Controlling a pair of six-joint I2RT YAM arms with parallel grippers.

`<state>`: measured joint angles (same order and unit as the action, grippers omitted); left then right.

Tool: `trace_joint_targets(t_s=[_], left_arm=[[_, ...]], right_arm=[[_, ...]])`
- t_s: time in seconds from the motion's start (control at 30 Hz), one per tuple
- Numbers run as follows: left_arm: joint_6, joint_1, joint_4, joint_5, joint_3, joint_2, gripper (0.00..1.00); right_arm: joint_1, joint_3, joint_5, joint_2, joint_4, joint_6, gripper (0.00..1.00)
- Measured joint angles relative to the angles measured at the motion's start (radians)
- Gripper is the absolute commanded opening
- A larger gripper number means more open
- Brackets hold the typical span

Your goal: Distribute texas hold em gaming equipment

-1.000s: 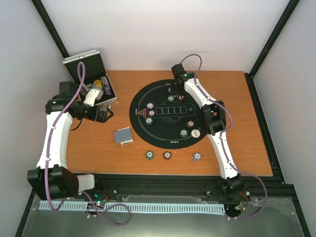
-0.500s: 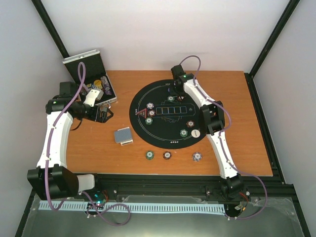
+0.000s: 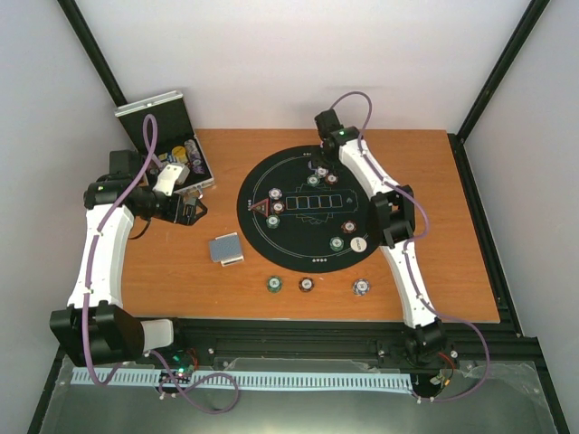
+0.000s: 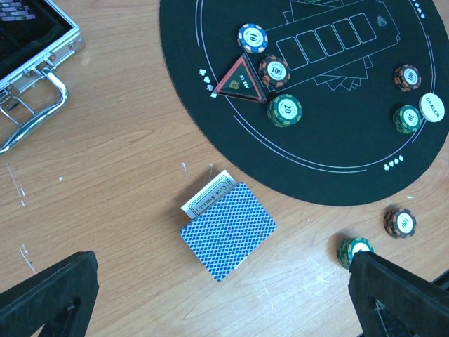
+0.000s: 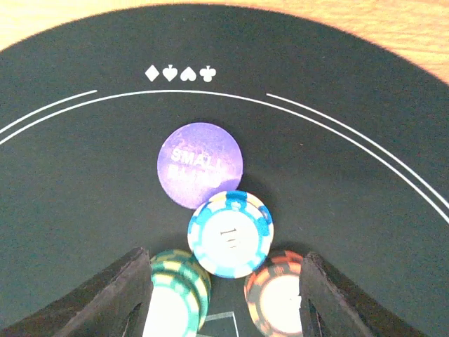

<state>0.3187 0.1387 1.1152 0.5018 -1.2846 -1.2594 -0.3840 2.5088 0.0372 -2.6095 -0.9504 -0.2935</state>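
The right gripper (image 5: 224, 256) is open over a blue chip (image 5: 230, 234) on the black mat (image 5: 70, 175). The left gripper (image 4: 221, 260) is wide open above the cards (image 4: 229, 239) on the worktop (image 4: 105, 175)

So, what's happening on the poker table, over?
Left gripper open, empty, near card deck. Right gripper open above blue chip at far edge of mat. Chip overlaps purple disc; green chip, orange chip alongside.

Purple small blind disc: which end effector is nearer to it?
Right. The right end effector hovers close by the purple disc at the mat's far edge; the left end effector is off the mat, near the metal case.
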Motion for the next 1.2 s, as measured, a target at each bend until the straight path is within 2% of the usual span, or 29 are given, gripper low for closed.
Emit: trace_joint_targets(t_s=[0.1, 0.17, 0.37, 0.5, 0.57, 0.67, 0.77, 0.9, 1.03, 1.2], left_arm=[[0.000, 0.000, 0.000, 0.000, 0.007, 0.003, 1.00], [0.000, 0.000, 0.000, -0.001, 0.011, 0.003, 1.00], [0.000, 0.000, 0.001, 0.000, 0.013, 0.010, 1.00], [0.000, 0.000, 0.003, 0.007, 0.017, 0.032, 1.00], [0.000, 0.000, 0.004, 0.008, 0.020, 0.043, 1.00], [0.000, 0.000, 0.005, 0.009, 0.024, 0.053, 1.00], [0.000, 0.000, 0.008, 0.010, 0.029, 0.059, 1.00], [0.000, 0.000, 0.009, 0.013, 0.029, 0.063, 1.00], [-0.001, 0.000, 0.009, 0.018, 0.029, 0.067, 1.00], [-0.001, 0.000, 0.010, 0.019, 0.029, 0.069, 1.00]], right_arm=[[-0.002, -0.041, 0.010, 0.068, -0.026, 0.000, 0.58], [-0.007, -0.150, 0.024, 0.166, -0.023, 0.000, 0.60], [-0.098, -0.763, 0.101, 0.660, 0.069, -0.033, 0.70], [-0.245, -1.212, 0.144, 0.978, 0.134, -0.116, 0.76], [-0.304, -1.406, 0.151, 1.086, 0.137, -0.172, 0.77], [-0.353, -1.608, 0.156, 1.192, 0.124, -0.261, 0.77], [-0.377, -1.734, 0.153, 1.296, 0.113, -0.340, 0.77], [-0.393, -1.797, 0.146, 1.400, 0.111, -0.417, 0.77], [-0.398, -1.813, 0.134, 1.396, 0.129, -0.450, 0.77], [-0.402, -1.838, 0.127, 1.351, 0.157, -0.468, 0.71]])
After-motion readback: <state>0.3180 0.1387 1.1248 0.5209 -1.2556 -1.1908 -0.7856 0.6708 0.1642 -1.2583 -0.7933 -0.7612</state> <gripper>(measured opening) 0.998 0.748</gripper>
